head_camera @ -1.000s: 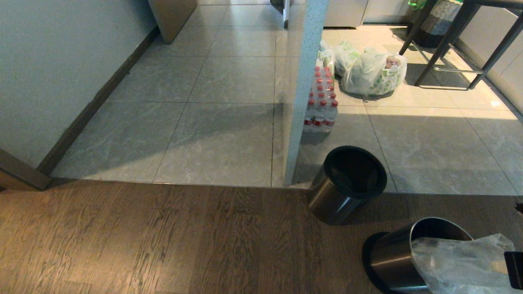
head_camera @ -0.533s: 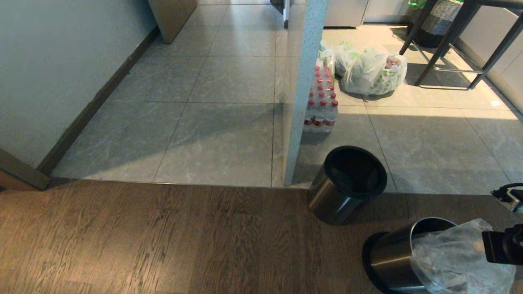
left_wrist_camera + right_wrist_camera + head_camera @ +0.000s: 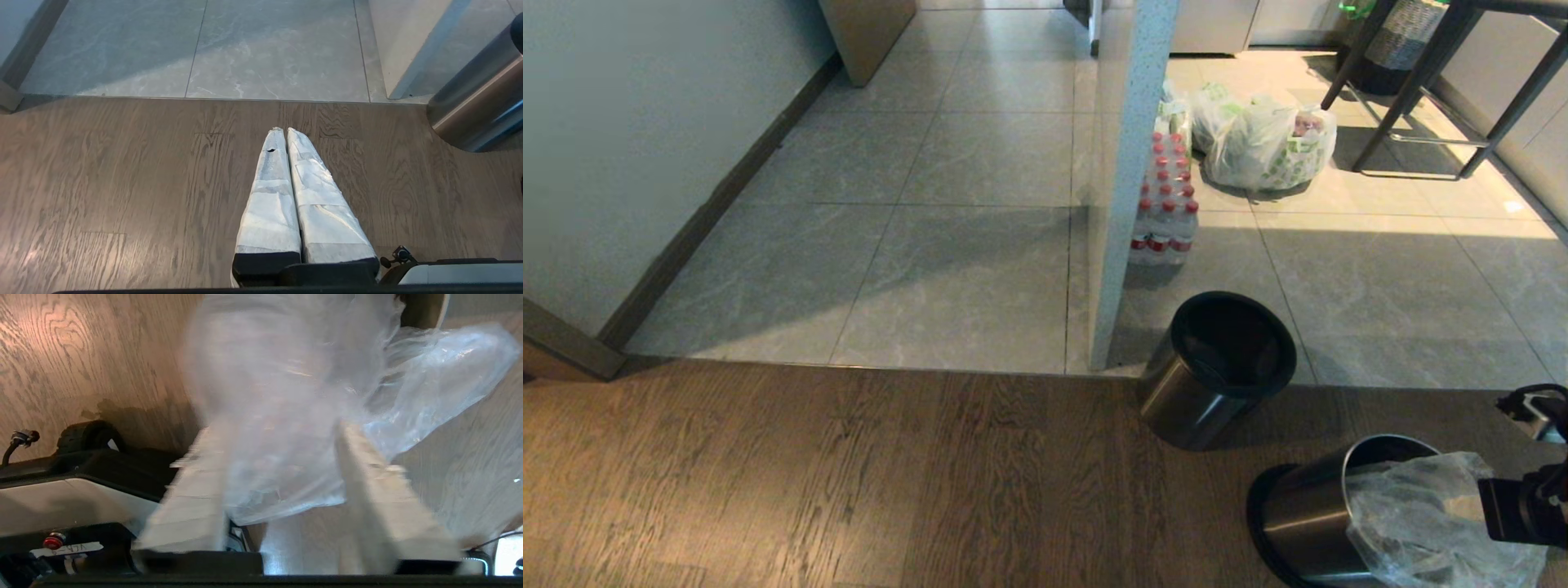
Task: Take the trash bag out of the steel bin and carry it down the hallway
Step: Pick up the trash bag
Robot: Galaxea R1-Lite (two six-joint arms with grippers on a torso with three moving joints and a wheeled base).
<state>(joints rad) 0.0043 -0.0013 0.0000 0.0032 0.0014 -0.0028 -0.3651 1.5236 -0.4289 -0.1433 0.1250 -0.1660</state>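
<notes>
As seen from the head, left to right: pale wall [image 3: 621, 147] with dark baseboard; grey tile floor [image 3: 947, 269] behind, wood floor [image 3: 849, 474] in front; white speckled post [image 3: 1123, 204] upright at the seam of the two floors. Just right of the post, a shrink-wrapped pack of red-capped bottles [image 3: 1164, 204]; behind and to the right, white bags with green print [image 3: 1270, 143]; farther right, black table legs [image 3: 1421, 82]. Nearer, at the post's foot, a steel cylinder with black inside [image 3: 1217, 367], straddling the seam.

Lower right: steel bin [image 3: 1307, 510], on the wood floor, black base ring showing on its left. Trash bag [image 3: 1421, 523] crumpled and translucent, bulging from the bin's mouth toward the right, partly inside.

Right gripper [image 3: 278, 428] at the far right edge, level with the bag's outer end; fingers spread apart, loose plastic film [image 3: 286, 396] lying between them, not pinched; picture blurred.

Left gripper [image 3: 284, 130] outside the head view, parked above bare wood floor, white-wrapped fingers [image 3: 269, 196] pressed together on nothing.
</notes>
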